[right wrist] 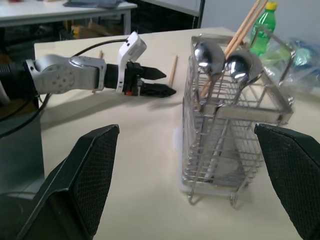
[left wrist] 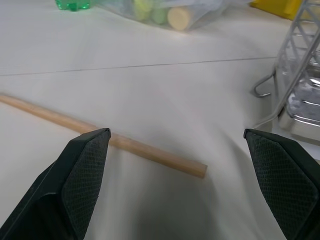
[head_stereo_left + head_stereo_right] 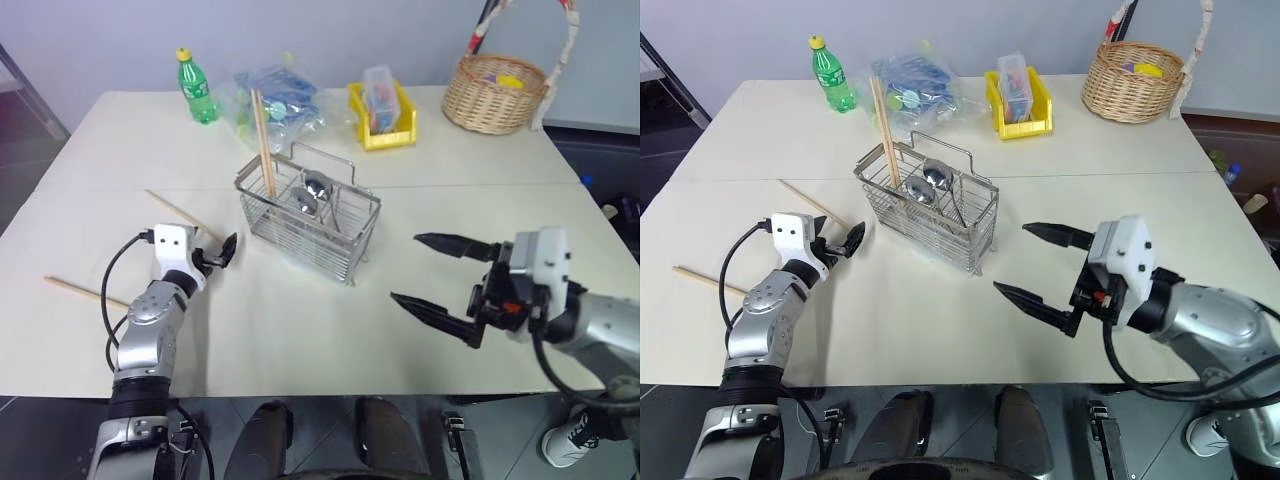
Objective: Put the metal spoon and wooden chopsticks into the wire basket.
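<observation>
- Right gripper (image 3: pixel 440 288): nearest the robot, at about 4 o'clock from the wire basket; fingers spread wide, nothing between them, pointing toward the basket.
- Left gripper (image 3: pixel 222 250): at about 8 o'clock from the basket, low over the table (image 3: pixel 330 330); the left wrist view shows its fingers (image 2: pixel 82 165) wide apart and empty.
- Wooden chopstick, loose (image 3: pixel 75 290): flat on the table near its left edge, at about 9 o'clock from the left gripper, well apart from the basket.
- Wooden chopstick, second loose one (image 3: pixel 180 212): flat on the table, aslant, its near end just beside the left gripper; in the left wrist view it lies across the gap between the fingers, untouched.
- Wire basket (image 3: pixel 310 225): silver wire, upright at table centre.
- Metal spoons (image 3: pixel 312 192): two, standing in the basket, bowls uppermost.
- Wooden chopsticks, in basket (image 3: pixel 263 140): upright in the basket's left compartment, leaning a little, tips well above the rim.
- Green bottle (image 3: pixel 197 88): far side, at about 11 o'clock from the basket.
- Clear bag of blue items (image 3: pixel 280 98): beyond the basket, at 12 o'clock.
- Yellow bin (image 3: pixel 382 118): far side, at 1 o'clock.
- Wicker basket (image 3: pixel 497 92): far right corner, at 2 o'clock.
</observation>
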Controlling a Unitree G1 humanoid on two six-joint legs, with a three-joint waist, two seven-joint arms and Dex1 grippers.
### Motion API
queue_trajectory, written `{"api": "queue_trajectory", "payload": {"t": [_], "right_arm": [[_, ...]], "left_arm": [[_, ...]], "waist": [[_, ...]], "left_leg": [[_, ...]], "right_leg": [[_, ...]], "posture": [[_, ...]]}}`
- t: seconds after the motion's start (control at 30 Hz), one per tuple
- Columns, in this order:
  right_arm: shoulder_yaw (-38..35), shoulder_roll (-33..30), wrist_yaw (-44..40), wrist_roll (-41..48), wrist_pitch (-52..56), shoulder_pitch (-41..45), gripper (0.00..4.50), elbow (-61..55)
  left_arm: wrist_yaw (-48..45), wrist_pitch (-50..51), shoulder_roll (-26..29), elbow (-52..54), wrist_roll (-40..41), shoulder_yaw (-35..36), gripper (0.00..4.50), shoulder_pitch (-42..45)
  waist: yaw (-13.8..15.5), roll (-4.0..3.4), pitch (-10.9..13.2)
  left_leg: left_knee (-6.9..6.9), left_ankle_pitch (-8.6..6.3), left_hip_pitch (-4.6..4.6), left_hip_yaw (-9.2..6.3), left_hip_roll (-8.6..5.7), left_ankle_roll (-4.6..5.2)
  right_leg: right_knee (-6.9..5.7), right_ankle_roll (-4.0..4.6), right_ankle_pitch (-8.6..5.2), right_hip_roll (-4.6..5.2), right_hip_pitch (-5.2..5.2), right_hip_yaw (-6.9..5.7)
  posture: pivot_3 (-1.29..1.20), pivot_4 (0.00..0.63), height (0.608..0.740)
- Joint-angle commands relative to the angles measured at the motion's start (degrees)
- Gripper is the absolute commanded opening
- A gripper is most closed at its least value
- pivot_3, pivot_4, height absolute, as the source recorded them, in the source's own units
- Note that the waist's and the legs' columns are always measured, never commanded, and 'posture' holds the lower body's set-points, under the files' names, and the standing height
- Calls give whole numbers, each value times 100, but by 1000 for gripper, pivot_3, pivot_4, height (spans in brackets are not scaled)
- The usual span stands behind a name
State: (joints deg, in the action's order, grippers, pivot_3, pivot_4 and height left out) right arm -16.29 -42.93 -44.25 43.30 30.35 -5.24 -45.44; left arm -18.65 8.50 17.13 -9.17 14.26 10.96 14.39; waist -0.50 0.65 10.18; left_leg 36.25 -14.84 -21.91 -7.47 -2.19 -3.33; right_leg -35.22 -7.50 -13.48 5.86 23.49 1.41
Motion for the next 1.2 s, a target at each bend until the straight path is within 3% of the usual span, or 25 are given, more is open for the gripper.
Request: {"api": "queue_trajectory", "payload": {"t": [0.03,0.47,0.57,1.2], "right_arm": [[179,173,-30,-294,-443,-284,4448,-243],[775,654,150,-964,-1105,-316,4448,136],[878,725,209,-1092,-1202,-250,4448,225],[1215,985,444,-1487,-1388,-161,4448,421]], "left_arm": [[193,-72,-29,211,-48,63,4500,163],[1235,523,-65,259,-136,285,4500,1097],[1901,1130,-38,-54,-463,290,4500,1404],[4352,2263,-530,-1556,-1108,522,4500,3331]], "waist": [[1,1,0],[-7,8,1],[-15,9,2],[-15,27,8]], "left_leg": [[0,0,1,0,0,0],[-6,-1,38,1,0,-1],[-7,0,41,0,0,0],[-6,0,40,-1,-1,-2]], "right_leg": [[0,0,0,0,-1,0],[1,-3,-2,0,-33,1],[-1,-3,-3,-1,-33,0],[-1,-6,-3,-1,-32,0]], "posture": [[0,150,740],[0,150,740],[0,150,740],[0,150,740]]}}
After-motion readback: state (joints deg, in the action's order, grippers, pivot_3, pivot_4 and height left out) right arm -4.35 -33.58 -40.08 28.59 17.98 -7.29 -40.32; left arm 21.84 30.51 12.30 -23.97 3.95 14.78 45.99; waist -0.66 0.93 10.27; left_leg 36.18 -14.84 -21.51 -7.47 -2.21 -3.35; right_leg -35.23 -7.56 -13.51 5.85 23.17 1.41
